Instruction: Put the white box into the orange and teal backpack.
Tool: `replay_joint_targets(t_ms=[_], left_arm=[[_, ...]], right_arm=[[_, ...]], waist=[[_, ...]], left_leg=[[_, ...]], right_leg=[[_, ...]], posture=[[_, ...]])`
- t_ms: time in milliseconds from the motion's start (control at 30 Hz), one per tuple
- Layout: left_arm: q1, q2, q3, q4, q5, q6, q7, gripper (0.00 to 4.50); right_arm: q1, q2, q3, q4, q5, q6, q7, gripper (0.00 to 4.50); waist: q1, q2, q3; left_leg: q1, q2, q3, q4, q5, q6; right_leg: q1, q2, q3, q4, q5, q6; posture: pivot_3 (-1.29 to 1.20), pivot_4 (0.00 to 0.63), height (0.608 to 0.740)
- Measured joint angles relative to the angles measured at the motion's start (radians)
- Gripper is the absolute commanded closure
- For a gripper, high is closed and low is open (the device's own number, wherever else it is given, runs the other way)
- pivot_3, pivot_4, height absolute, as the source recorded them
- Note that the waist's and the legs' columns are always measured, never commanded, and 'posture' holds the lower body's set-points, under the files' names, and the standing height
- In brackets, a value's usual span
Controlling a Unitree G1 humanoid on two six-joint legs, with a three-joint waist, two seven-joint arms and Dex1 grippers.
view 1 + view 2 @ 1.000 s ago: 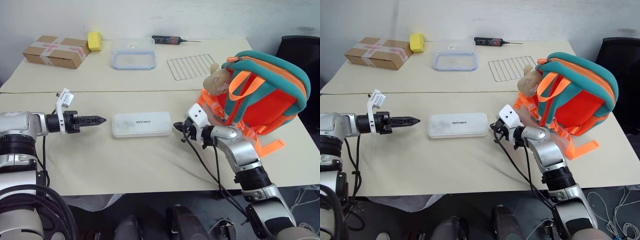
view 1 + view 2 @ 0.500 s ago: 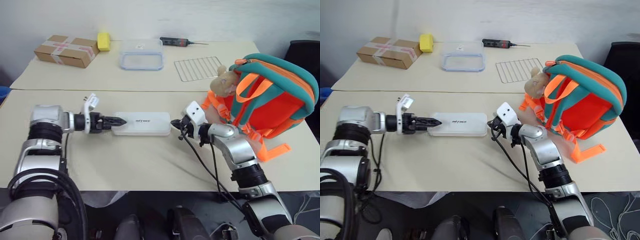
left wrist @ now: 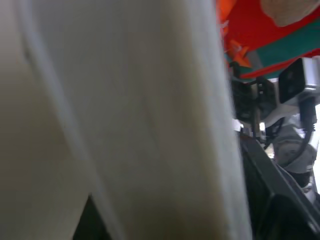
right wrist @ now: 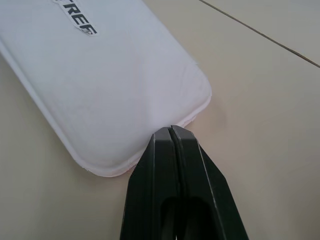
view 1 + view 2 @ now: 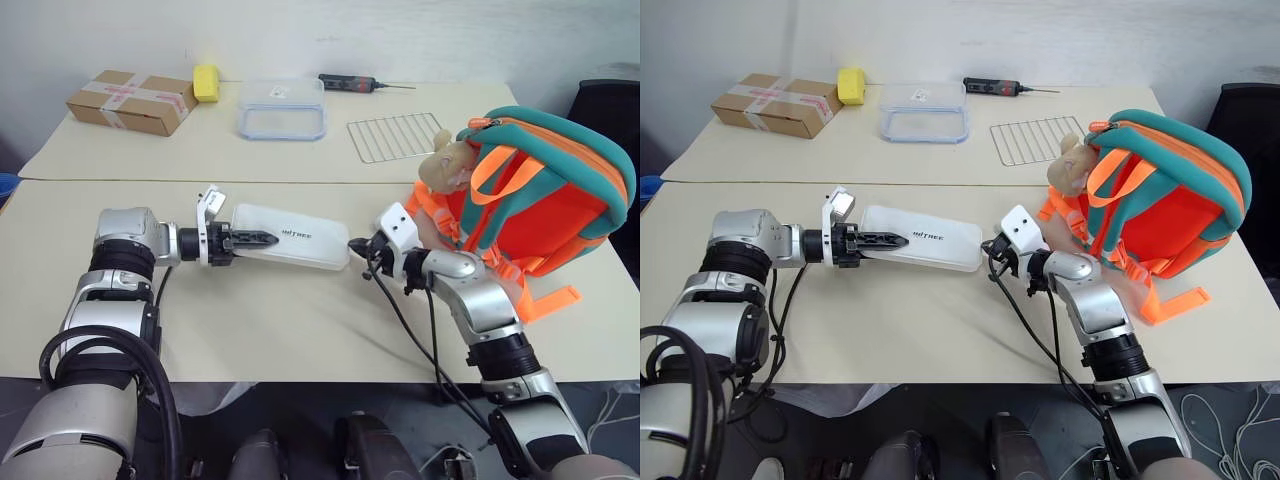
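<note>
One white box (image 5: 292, 236) lies on the near table (image 5: 300, 320), between the two grippers, its left end lifted and its long axis slanting toward the right. One backpack (image 5: 540, 195) stands at the right of the table, well right of the box, with one plush toy (image 5: 447, 165) at its left side. On the far table sit one cardboard box (image 5: 130, 100), one yellow sponge (image 5: 207, 82), one clear container (image 5: 282, 107), one wire rack (image 5: 397, 135) and one dark tool (image 5: 350, 82).

The left gripper (image 5: 262, 239) reaches over the box's left end, with one dark finger lying across the top of the lid; the finger beneath is hidden, so the fingers appear clamped on that end of the box. In the left wrist view the box (image 3: 150, 120) blurs across most of the picture, and beyond it parts of the backpack (image 3: 280, 30) and the right arm are cut off.

The right gripper (image 4: 171, 131) has its fingers pressed together, their tips at the middle of the box's right end (image 4: 115, 80), between its two rounded corners. Only part of the lettering shows there. The backpack's opening cannot be made out.
</note>
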Motion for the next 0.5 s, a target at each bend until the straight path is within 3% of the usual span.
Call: replay_joint_targets(t_ms=[133, 233, 400, 500], left_arm=[[0.028, 0.005, -0.001, -0.084, -0.016, 0.06, 0.001, 3.07], [0.088, 0.006, 0.011, -0.212, -0.078, 0.138, -0.002, 3.08], [0.137, 0.013, 0.207, -0.435, -0.213, 0.276, 0.083, 3.08], [0.147, -0.037, 0.366, -0.585, -0.272, 0.339, 0.188, 3.08]], right_arm=[[0.052, -0.007, -0.021, -0.068, 0.011, 0.011, -0.006, 4.5], [0.133, -0.055, -0.074, -0.185, 0.057, 0.082, -0.007, 3.96], [0.313, -0.17, -0.368, -0.453, 0.262, 0.322, -0.005, 2.32], [0.427, -0.247, -0.65, -0.599, 0.469, 0.5, 0.014, 1.3]], waist=[[-0.001, 0.0, 0.0], [0.0, 0.0, 0.0], [0.006, 0.0, 0.0], [0.012, 0.0, 0.0]], left_leg=[[0.0, 0.0, 0.0, -0.001, 0.0, 0.0], [-0.004, 0.0, -0.001, -0.001, 0.0, 0.0], [-0.012, 0.0, -0.002, 0.002, 0.0, 0.0], [-0.011, 0.0, -0.002, 0.002, 0.0, -0.001]], right_leg=[[-0.001, 0.0, 0.0, 0.0, 0.0, 0.0], [-0.004, 0.0, 0.0, 0.0, 0.0, 0.0], [-0.011, 0.0, 0.0, 0.004, 0.0, 0.0], [-0.011, 0.001, 0.0, 0.005, 0.0, 0.0]], posture=[[0.0, 0.15, 0.74], [0.0, 0.15, 0.74], [0.0, 0.15, 0.74], [0.0, 0.15, 0.74]])
